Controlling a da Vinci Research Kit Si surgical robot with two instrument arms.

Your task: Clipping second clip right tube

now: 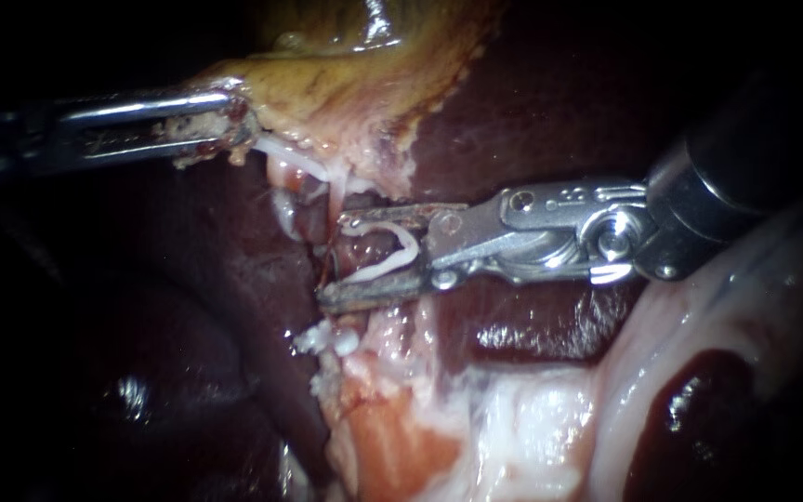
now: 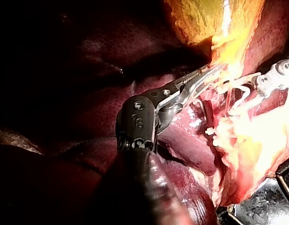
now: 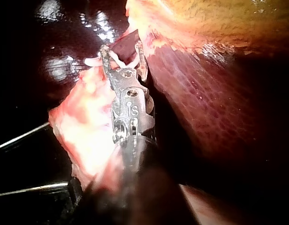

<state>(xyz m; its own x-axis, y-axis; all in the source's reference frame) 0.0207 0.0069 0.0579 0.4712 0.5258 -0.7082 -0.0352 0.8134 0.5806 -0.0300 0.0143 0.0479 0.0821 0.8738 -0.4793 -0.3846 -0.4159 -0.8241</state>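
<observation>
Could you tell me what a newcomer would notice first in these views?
The right instrument stands out mid-view, its wide-spread jaws holding a white clip over pale tissue beside the dark liver. Upper left in the endoscope view, the left instrument grips the yellowish gallbladder by its edge.

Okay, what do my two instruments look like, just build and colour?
Left instrument: dark shaft, black wrist piece, long slim silver jaws with slotted windows, soiled at the tips. Right instrument: thick black shaft, shiny steel wrist with round pins and engraved marks, and two straight grey jaws on rivets. No cables show.
</observation>
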